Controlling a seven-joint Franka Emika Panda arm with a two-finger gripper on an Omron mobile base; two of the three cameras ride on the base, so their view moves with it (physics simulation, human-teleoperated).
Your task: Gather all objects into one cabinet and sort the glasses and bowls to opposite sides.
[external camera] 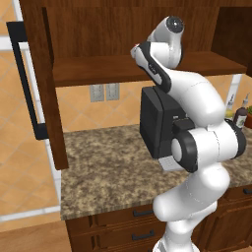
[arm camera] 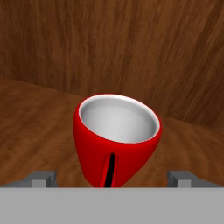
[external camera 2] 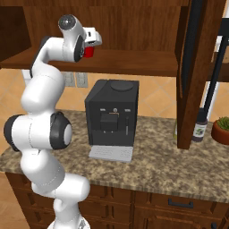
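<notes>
- Red cup: stands upright on the plank shelf of the dark wooden cabinet, close to its back wall; white interior, a dark vertical slit on the near face.
- Gripper: raised to shelf level, directly in front of the cup; jaws stand wide, one tip on either side of the cup's base, neither visibly touching it (no grip seen).
- Right base view: the red cup shows just beyond the hand.
- Cabinet door: open, long black bar handle outward.
- Worktop: speckled stone; carries a black coffee machine.
</notes>
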